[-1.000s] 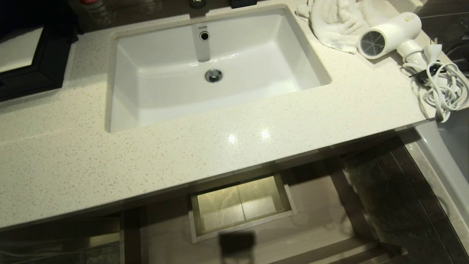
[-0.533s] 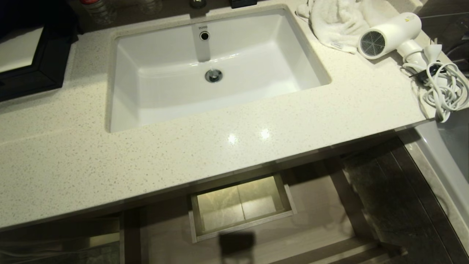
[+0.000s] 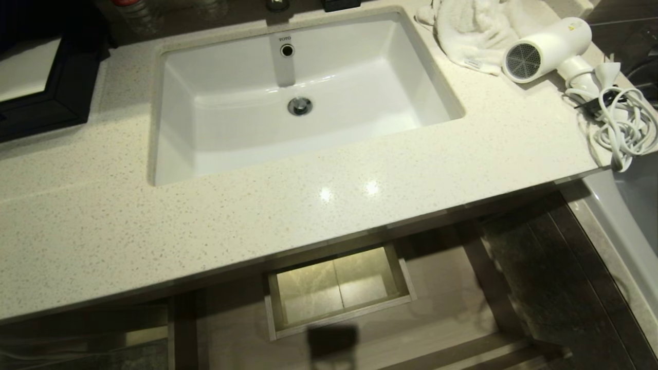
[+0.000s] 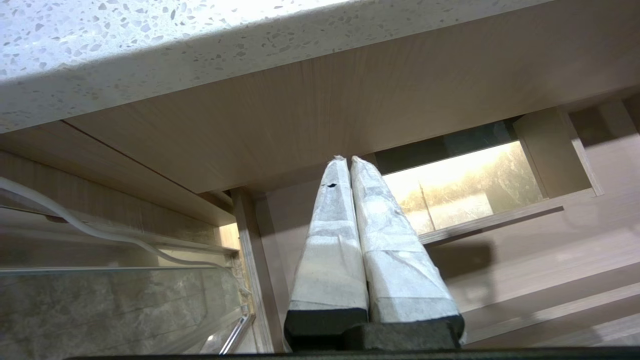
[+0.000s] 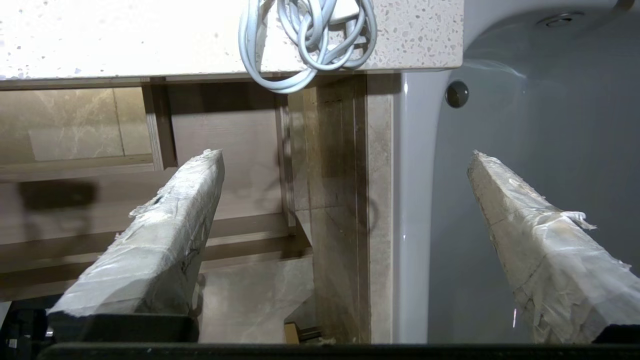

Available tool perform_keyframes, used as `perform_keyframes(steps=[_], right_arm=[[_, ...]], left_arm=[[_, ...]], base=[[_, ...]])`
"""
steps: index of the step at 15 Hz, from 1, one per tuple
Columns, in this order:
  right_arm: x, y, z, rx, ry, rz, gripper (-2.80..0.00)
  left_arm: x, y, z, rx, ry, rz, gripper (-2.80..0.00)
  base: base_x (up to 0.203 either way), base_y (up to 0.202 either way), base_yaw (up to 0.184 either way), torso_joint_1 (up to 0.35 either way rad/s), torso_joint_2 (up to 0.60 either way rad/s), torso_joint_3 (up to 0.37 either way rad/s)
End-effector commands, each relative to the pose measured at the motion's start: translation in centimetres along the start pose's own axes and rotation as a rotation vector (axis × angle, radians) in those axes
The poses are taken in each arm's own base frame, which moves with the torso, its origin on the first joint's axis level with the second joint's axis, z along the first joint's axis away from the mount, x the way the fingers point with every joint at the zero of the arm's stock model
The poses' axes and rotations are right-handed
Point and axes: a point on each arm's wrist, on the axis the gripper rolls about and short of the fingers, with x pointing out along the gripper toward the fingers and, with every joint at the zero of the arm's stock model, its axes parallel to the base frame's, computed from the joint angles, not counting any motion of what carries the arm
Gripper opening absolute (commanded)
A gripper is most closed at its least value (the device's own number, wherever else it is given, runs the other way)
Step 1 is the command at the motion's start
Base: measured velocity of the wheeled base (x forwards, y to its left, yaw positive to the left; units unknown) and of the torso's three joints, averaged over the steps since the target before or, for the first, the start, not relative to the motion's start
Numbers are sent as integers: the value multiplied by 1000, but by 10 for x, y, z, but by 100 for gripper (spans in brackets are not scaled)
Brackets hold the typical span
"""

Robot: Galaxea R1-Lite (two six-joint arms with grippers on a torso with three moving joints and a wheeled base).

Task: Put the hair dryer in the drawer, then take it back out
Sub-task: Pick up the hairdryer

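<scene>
White dryer (image 3: 547, 49) on the counter (image 3: 257, 221), drawer (image 4: 525, 260) open below.
Our right gripper (image 5: 345, 165) gapes empty beneath the cord (image 5: 307, 40), well under the dryer; our left gripper (image 4: 346, 161) is closed.

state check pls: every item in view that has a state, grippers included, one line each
hair dryer: lying on the counter, not in the drawer
cord: bundled, loops overhanging the counter edge
drawer: pulled open, nothing visible inside
towel: crumpled beside the hair dryer
sink: dry, drain uncovered
left gripper: shut, empty
right gripper: open, empty
</scene>
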Motion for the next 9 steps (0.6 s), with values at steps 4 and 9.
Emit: perform_keyframes(steps=[4,9], right_arm=[[-5,3,-2,-8,-6,3,0],[-4,4,-3,-9,-7,18,0]], left_arm=[[0,0,-1,-1,2,0,-280],[0,0,0,-1,0,0,-280]], base=[[0,0,0,0,0,0],[0,0,0,0,0,0]])
